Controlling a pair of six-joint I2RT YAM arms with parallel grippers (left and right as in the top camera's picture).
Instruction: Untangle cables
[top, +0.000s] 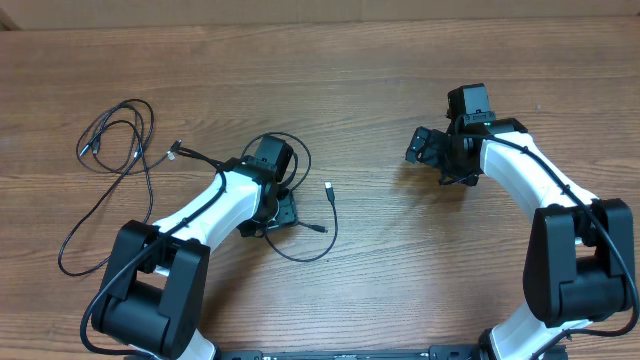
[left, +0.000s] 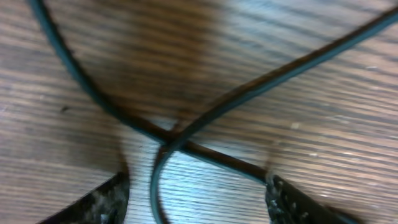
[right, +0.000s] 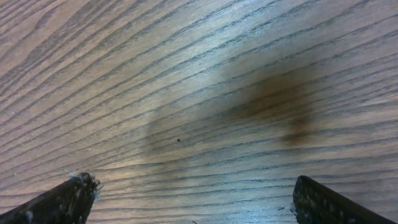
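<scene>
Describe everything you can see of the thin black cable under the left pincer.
The thin black cable looks rubbery and flexible. It lies slack on the wooden table, looped loosely around the left pincer, with small plug ends toward the right, one silver-tipped. In the wrist view two strands cross between the open fingertips; nothing grips them.

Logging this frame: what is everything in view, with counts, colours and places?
Thin black flexible cables: at least two, exact count unclear; black; one looped group at the table's far left, another looped near centre by the left arm, crossing itself.
Brown wood-grain table: one; brown; under everything.
White-and-black robot arms: two; left, right.
Left fingers: two; black; apart, flanking the cable crossing.
Right fingers: two; black; apart over bare wood.
</scene>
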